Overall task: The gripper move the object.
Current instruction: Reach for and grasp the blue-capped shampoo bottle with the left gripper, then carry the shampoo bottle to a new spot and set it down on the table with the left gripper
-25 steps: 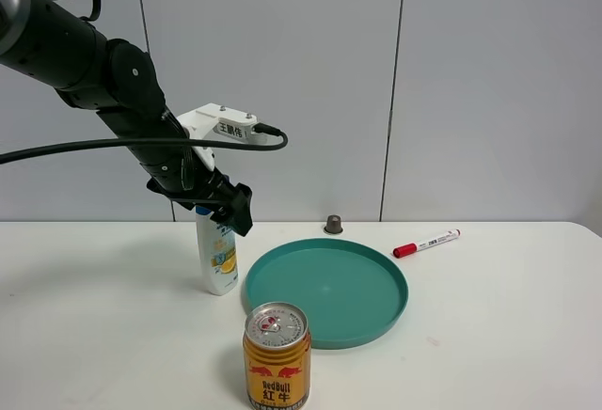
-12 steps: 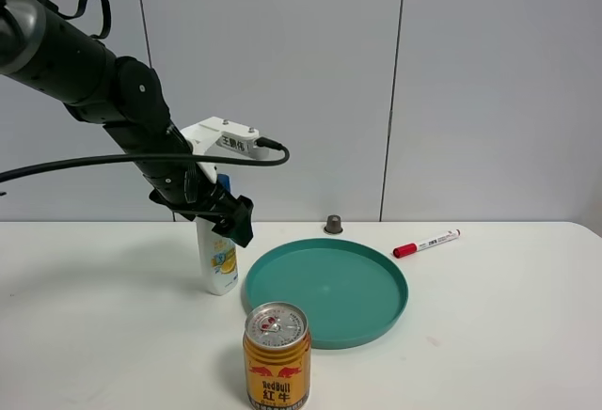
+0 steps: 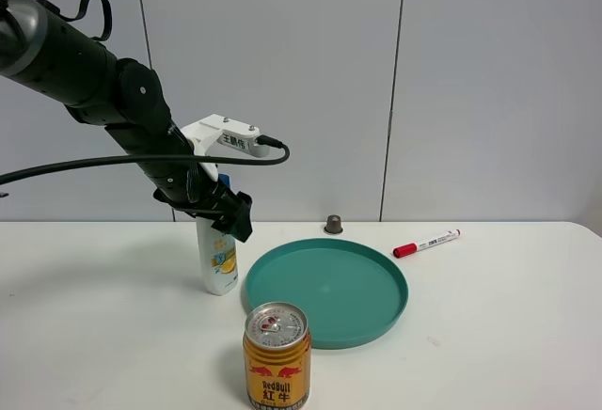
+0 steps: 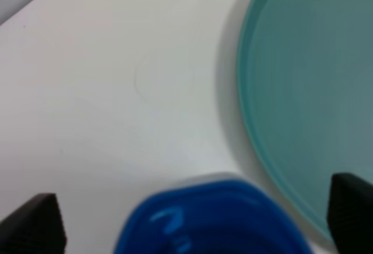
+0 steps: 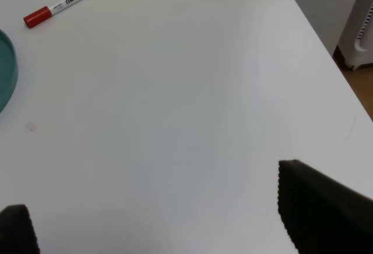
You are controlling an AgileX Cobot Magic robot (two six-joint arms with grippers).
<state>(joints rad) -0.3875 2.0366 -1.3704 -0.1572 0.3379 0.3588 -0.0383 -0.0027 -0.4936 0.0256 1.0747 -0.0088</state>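
The white shampoo bottle (image 3: 218, 261) with a yellow-orange and blue label stands upright on the white table, just left of the teal plate. Its blue cap (image 3: 223, 182) shows beside the arm, and fills the near edge of the left wrist view (image 4: 210, 219). My left gripper (image 3: 229, 209) hangs around the bottle's top, jaws wide apart on either side of the cap (image 4: 192, 213) and not closed on it. My right gripper (image 5: 169, 219) is open and empty above bare table; it is out of the exterior high view.
A round teal plate (image 3: 395, 308) lies mid-table, its rim also in the left wrist view (image 4: 250, 120). A gold Red Bull can (image 3: 277, 354) stands at the front. A red-capped white marker (image 3: 425, 242) (image 5: 64, 2) and a small grey capsule (image 3: 333, 224) lie toward the back.
The left arm has barely moved, and the bottle's blue cap still shows beside the gripper. The bottle, can, plate and marker have not moved.
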